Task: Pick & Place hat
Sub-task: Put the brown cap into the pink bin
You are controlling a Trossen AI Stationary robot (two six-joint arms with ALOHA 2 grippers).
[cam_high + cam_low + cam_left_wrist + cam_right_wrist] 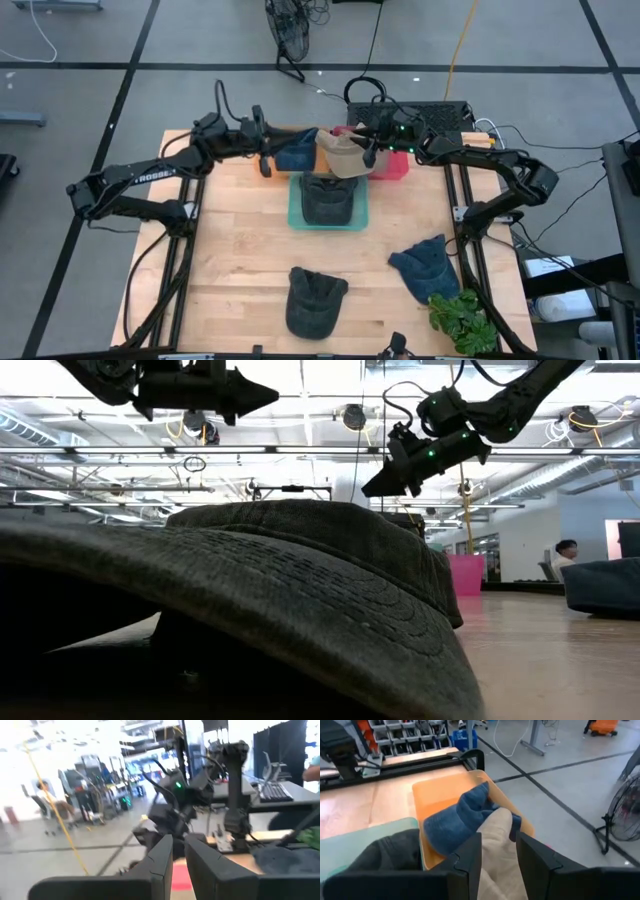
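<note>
- The right gripper (pixel 495 865) had its two fingers slightly apart above the tan hat (pixel 497 845), which they had let go and which rested at the pink bin.
- The left gripper (pixel 178 857) held nothing — its fingers stood close together with only a thin gap, up in the air at the far left, near the orange bin.
- Outward from the tan hat: the orange bin (pixel 440 795) already had a blue hat (pixel 455 820) slumped inside it, filling much of the tray.
- The green bin (pixel 296 215), just nearer the camera side in the middle, held a dark grey hat (pixel 330 198) lying flat within its rim.
- The pink bin (pixel 398 166) on the far right was mostly hidden by the right arm and the tan hat, so I could not tell whether anything else lay in it.
- Progress, as I judged it: three hats were placed, none was in the air — roughly the middle of the job.
- Left to do: a charcoal hat (pixel 314 300) sat loose on the near middle of the wood, and a second blue hat (pixel 425 265) lay on the near right beside a small plant (pixel 462 320); neither was in a bin yet.
</note>
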